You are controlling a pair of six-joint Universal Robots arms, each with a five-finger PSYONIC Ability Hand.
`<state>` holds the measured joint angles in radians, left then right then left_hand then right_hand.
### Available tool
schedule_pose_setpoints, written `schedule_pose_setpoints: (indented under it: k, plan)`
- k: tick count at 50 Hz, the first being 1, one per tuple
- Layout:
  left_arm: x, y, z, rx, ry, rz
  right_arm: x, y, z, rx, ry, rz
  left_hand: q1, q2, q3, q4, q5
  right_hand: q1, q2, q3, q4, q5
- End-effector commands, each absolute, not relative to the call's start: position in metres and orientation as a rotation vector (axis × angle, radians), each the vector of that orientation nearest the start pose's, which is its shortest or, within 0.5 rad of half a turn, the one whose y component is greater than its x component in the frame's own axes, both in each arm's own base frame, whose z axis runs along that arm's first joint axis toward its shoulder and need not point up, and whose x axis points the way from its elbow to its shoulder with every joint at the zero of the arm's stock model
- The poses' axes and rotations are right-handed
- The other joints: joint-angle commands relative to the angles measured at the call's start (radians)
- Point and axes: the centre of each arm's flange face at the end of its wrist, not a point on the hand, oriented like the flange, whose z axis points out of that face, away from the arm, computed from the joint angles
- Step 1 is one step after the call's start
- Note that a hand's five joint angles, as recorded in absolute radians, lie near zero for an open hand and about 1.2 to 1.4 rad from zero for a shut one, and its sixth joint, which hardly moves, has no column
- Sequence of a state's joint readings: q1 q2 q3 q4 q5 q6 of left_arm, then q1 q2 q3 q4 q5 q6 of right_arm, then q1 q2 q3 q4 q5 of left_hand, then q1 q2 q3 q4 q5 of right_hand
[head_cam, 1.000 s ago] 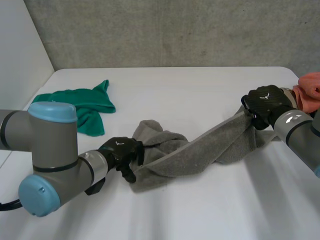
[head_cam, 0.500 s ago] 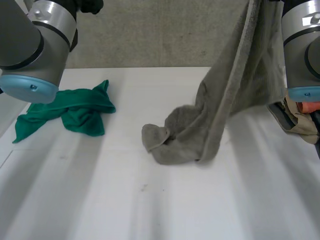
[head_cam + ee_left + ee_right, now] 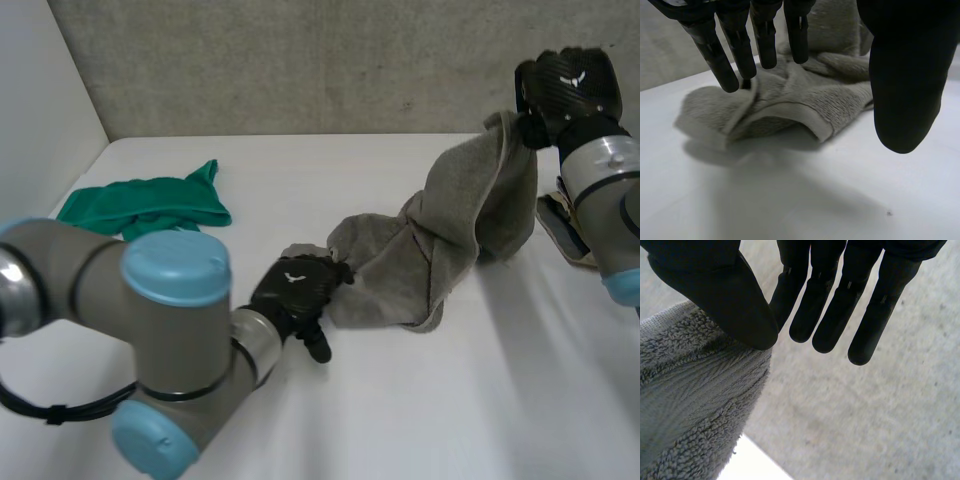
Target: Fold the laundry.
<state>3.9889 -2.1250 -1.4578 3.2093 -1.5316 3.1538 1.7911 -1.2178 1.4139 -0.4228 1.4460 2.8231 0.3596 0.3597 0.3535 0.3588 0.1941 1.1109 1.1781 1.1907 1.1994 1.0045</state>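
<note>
the white table (image 3: 400, 420) carries everything, and the grey towel (image 3: 440, 240) is the biggest thing on it: a twisted rope of terry whose long axis climbs from a crumpled low end on the table to a high end held in the air. the green cloth (image 3: 150, 205) lies bunched on the table well apart from the towel's low end, on the left arm's side, and a pale folded thing (image 3: 565, 232) sits just beyond the towel's hanging part, under the right arm. the left hand (image 3: 295, 290) is right at the towel's low end, so it is the nearer one for that end. its fingers (image 3: 722, 60) are straight and spread away from the thumb, with the tips over the rumpled folds, and they grip nothing. whether the tips actually touch the terry is hard to say. the right hand (image 3: 567, 85) is up at the towel's high end. its thumb (image 3: 715, 285) presses onto the towel's edge while the fingers stay straight, and since the cloth hangs from there it looks pinched against the hand. the next move likely needs the left hand to find a corner in that low heap.
</note>
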Motion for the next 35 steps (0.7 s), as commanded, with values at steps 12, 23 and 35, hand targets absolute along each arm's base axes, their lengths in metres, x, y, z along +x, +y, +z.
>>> schedule_pose_setpoints:
  k: [12,23,35]
  plan:
    - [-0.405,-0.228,0.121,1.377,2.497,-2.018,0.209,-0.353,0.241,-0.709,1.988,-2.314,0.212,0.212,0.218,0.213,0.203,0.285,0.218,0.206,0.197,0.217]
    - [-0.412,-0.242,0.112,1.412,2.427,-2.000,0.204,-0.357,0.235,-0.708,2.014,-2.302,1.037,1.037,1.043,1.037,1.028,0.285,0.218,0.206,0.197,0.217]
    - [-0.327,-0.238,0.282,0.997,2.310,-2.284,0.199,-0.332,0.291,-1.000,2.043,-2.278,1.037,1.037,1.043,1.037,1.028,0.285,0.218,0.206,0.197,0.217]
